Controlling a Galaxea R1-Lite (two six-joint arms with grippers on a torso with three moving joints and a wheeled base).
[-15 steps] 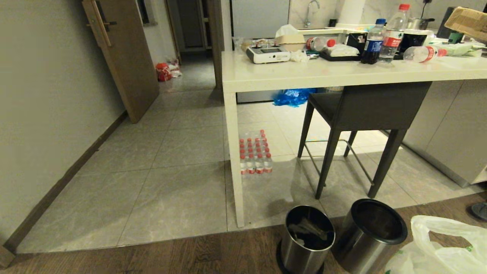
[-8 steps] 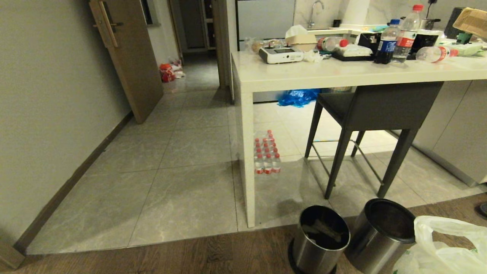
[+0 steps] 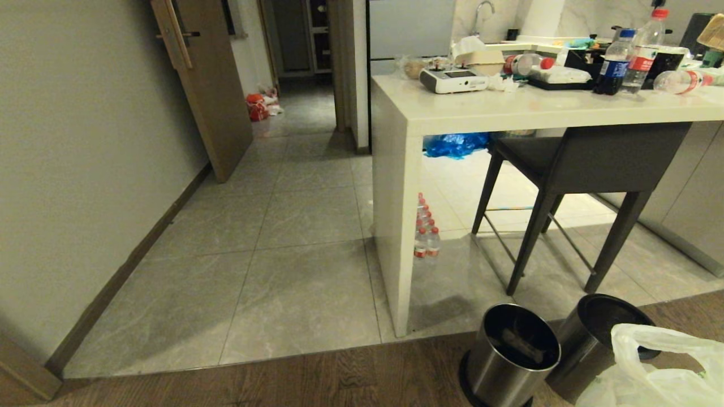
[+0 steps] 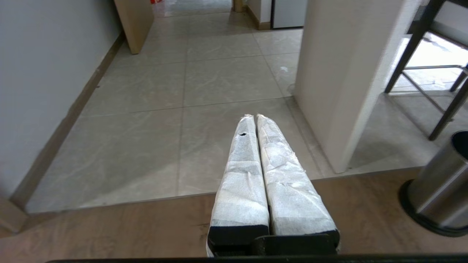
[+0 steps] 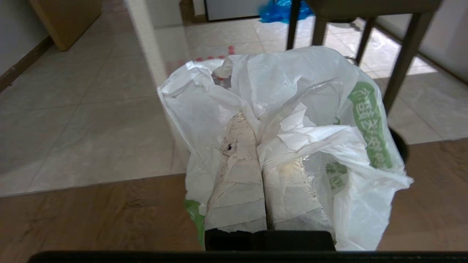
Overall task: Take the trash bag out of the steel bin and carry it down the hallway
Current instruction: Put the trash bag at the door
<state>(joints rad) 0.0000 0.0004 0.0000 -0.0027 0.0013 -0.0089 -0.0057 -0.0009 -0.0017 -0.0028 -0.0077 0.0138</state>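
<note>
Grey marble-look tiles of the hallway [image 3: 294, 169] run from the middle of the head view toward the upper left, between a plain cream wall with dark skirting and a brown wooden door [image 3: 206, 85] standing ajar. Dark wood flooring fills the bottom edge. At upper right a white stone surface [image 3: 543, 107] carries bottles and clutter, with a dark stool [image 3: 588, 164] tucked under it and a crumpled blue plastic bag [image 3: 455, 144] on the floor behind. A pack of red-capped water bottles [image 3: 425, 234] sits beside the surface's leg.

At lower right stand two small brushed-steel bins: the nearer steel bin [image 3: 512, 356] with something dark lying inside, and a second steel bin with a black rim [image 3: 594, 333] just beside it. The thin translucent white trash bag [image 3: 656, 367] with green print hangs in the bottom right corner, partly in front of that second bin.

In its wrist view, the right claw [image 5: 252, 137] is clenched on the bag's gathered plastic (the film bunches around both padded fingers). The left claw [image 4: 255, 117] is clenched on nothing, held above the seam between wood and tile.
</note>
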